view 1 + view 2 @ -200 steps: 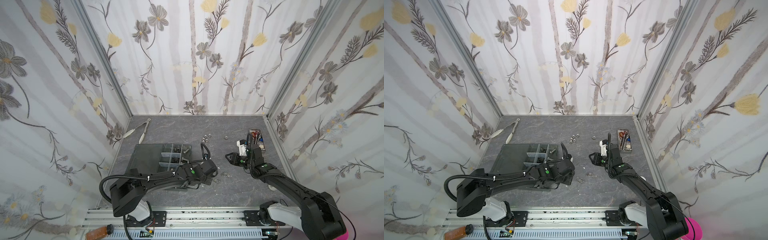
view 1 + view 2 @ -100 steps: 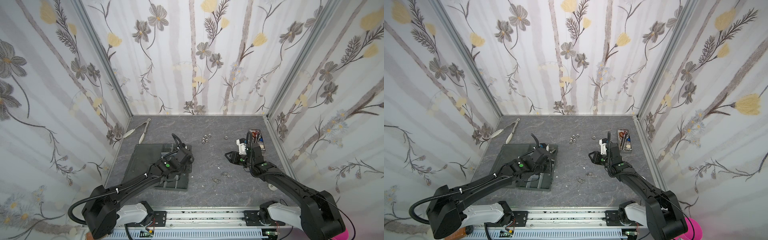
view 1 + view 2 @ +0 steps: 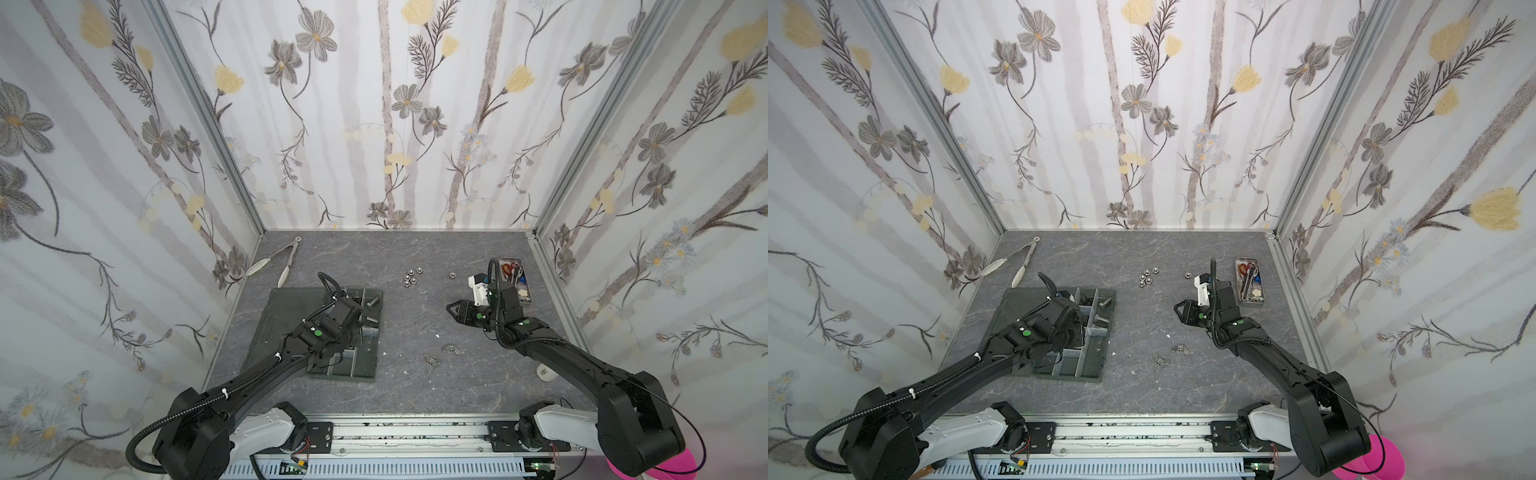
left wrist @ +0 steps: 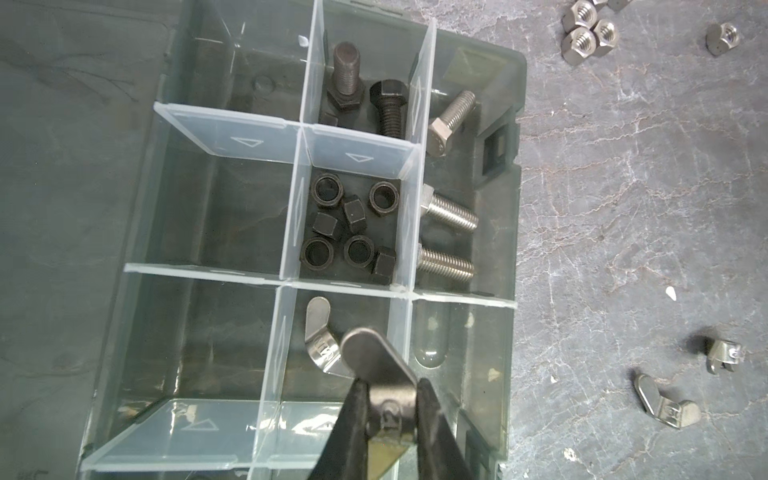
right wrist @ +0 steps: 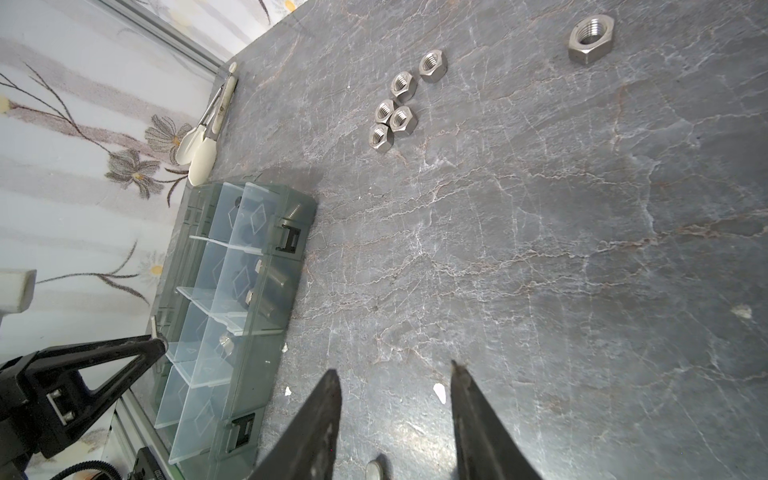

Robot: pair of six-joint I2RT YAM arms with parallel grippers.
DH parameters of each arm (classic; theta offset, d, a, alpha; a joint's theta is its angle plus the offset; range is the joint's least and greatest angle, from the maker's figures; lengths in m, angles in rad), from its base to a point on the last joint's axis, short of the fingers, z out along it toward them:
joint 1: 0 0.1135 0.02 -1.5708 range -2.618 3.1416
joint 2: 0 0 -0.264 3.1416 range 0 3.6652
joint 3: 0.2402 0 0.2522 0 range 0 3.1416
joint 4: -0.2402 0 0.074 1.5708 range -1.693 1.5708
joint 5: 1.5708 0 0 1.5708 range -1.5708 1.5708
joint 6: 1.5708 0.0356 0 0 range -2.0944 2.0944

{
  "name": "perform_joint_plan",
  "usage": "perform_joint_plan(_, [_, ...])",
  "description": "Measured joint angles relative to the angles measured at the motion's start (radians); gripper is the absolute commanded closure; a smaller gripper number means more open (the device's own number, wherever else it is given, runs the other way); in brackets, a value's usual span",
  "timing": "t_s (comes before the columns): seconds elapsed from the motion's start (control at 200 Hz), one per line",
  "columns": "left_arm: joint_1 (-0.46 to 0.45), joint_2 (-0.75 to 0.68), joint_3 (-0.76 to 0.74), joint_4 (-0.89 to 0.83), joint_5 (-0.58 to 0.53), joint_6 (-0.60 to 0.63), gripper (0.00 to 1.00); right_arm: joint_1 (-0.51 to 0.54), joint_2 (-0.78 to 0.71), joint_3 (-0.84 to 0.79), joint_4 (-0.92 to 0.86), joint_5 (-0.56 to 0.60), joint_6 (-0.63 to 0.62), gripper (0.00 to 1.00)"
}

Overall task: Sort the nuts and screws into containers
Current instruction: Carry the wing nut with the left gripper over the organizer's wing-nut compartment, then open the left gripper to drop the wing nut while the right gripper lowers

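Silver wing nut (image 4: 370,357) pinched in left gripper (image 4: 390,390) over organiser tray (image 4: 515,232) cell | right gripper (image 5: 395,374) jaws apart, empty, above table (image 5: 540,249)

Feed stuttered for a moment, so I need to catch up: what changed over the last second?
The left end effector, shut on a wing nut, swung left from the loose wing nuts on the table to above the organiser tray, over the cell already holding another wing nut. Nothing was released. Unchanged: the right end effector, open and hovering, the silver hex nuts and the tray.
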Motion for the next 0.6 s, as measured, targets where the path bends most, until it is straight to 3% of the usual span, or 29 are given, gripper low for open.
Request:
perform_joint_plan(0.235, [0.001, 0.035, -0.014, 0.0, -0.01, -0.019, 0.8, 0.004, 0.005, 0.007, -0.005, -0.001, -0.003, 0.55])
perform_joint_plan(0.45, [0.004, 0.043, -0.014, 0.0, -0.019, -0.022, 0.55, 0.007, 0.005, -0.001, -0.005, -0.001, -0.01, 0.55])
perform_joint_plan(0.6, [0.004, 0.027, -0.01, -0.002, -0.019, -0.023, 0.5, 0.018, -0.001, -0.001, -0.013, 0.008, -0.019, 0.54])
